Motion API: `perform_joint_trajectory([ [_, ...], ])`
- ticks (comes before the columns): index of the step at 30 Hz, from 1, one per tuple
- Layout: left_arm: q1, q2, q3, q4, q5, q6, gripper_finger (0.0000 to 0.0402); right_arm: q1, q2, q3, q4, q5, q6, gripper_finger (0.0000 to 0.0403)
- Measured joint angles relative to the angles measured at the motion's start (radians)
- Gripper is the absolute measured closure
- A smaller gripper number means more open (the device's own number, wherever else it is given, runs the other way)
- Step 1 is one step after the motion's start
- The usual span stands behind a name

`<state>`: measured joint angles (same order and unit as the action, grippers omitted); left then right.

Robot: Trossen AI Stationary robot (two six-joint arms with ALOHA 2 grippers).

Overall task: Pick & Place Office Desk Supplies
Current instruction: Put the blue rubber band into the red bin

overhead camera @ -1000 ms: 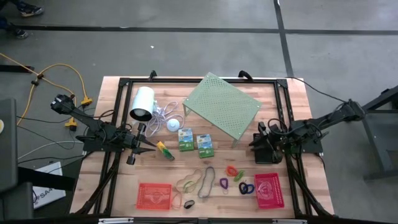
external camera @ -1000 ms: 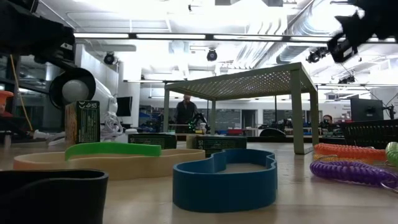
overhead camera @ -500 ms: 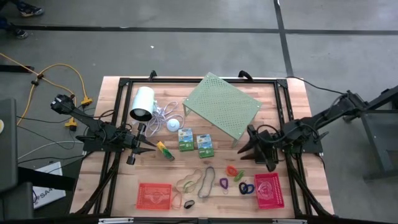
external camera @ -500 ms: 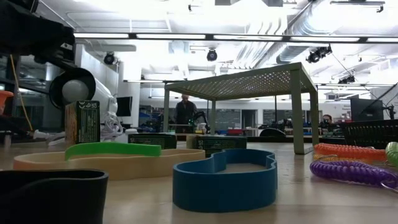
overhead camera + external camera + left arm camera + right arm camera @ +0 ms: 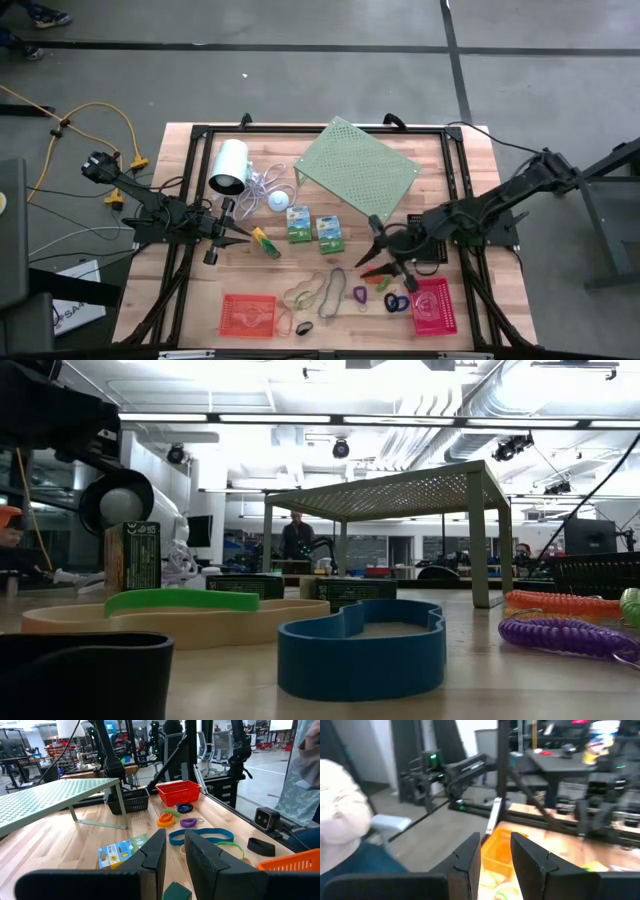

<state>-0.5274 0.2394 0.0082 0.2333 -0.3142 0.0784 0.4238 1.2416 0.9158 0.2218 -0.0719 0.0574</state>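
Two green-white boxes (image 5: 298, 226) (image 5: 329, 232) lie mid-table. The yellow-green box (image 5: 266, 242) lies just in front of my left gripper (image 5: 240, 239) (image 5: 174, 852), whose fingers stand a little apart on nothing. Tan, green and blue rubber-band loops (image 5: 312, 291) and colourful coils (image 5: 373, 273) lie near the front, between the red basket (image 5: 248, 313) and the pink basket (image 5: 432, 305). My right gripper (image 5: 383, 254) (image 5: 495, 851) hovers open above the coils. The right arm partly hides the black basket (image 5: 129, 800) in the high view.
A pale green perforated shelf (image 5: 357, 170) stands at the back centre. A white cylinder (image 5: 230, 167) with a cord (image 5: 262, 183) lies at the back left. A dark band loop (image 5: 303, 327) lies by the front edge. A person (image 5: 297, 540) stands far behind the table.
My right gripper has swung out from over the black basket at the table's right side toward the left and a little nearer. It has risen and rolled somewhat on the way, and it now hangs over the coils, its fingers still apart.
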Motion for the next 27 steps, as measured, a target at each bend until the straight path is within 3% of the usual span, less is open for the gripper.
perform_joint_trajectory([
  [7, 0.000, 0.000, 0.000, 0.000, 0.000, 0.000, 0.0337, -0.028, 0.194, 0.149, -0.029, -0.096, -0.026, 0.0308],
  [15, 0.000, 0.000, 0.000, 0.000, 0.000, 0.000, 0.0337, -0.027, 0.383, 0.352, -0.221, -0.111, -0.080, 0.0308],
  [27, 0.000, 0.000, 0.000, 0.000, 0.000, 0.000, 0.0337, -0.039, 0.406, 0.364, -0.351, -0.031, -0.071, 0.0308],
])
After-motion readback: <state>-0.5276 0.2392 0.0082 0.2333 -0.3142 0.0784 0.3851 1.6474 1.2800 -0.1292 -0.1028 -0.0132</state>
